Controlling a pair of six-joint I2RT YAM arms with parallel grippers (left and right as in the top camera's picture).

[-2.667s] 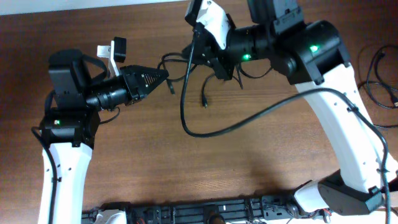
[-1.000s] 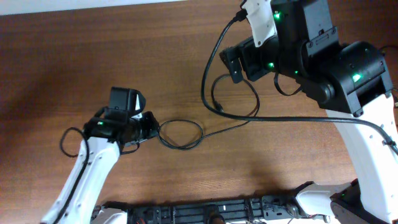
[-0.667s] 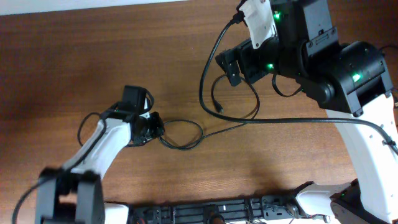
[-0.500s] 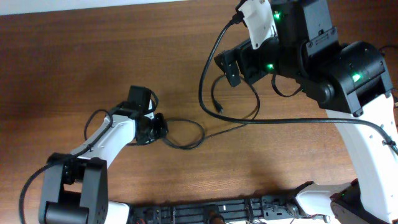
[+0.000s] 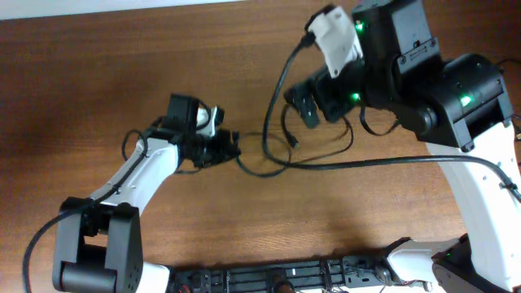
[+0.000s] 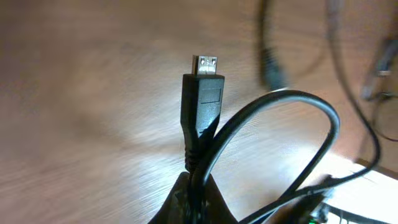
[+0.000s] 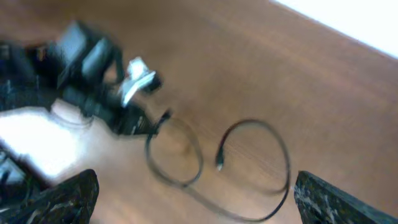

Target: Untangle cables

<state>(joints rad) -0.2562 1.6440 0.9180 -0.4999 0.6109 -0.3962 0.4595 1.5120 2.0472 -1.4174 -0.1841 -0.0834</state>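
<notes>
One thin black cable (image 5: 254,170) lies looped on the wooden table between the two arms. My left gripper (image 5: 227,150) is low over the table and shut on one end of it. In the left wrist view the small plug (image 6: 201,98) sticks up out of the closed left gripper (image 6: 198,190), and the cord bends back in a loop (image 6: 329,121) to the right. The cable's other plug (image 5: 291,141) lies free under my right gripper (image 5: 317,98). The right gripper (image 7: 202,205) hangs high above the table, wide open and empty, over the cable loops (image 7: 176,159).
A thick black wire (image 5: 275,89) fixed to the right arm sweeps down over the cable and across to the right. The left arm (image 7: 93,74) shows at the upper left of the right wrist view. The table's far edge (image 5: 122,8) runs along the top; a rig (image 5: 285,281) lines the front.
The left gripper has shut on the cable's end and moved right and slightly farther back, drawing the loop toward the right arm. The right gripper stays open overhead.
</notes>
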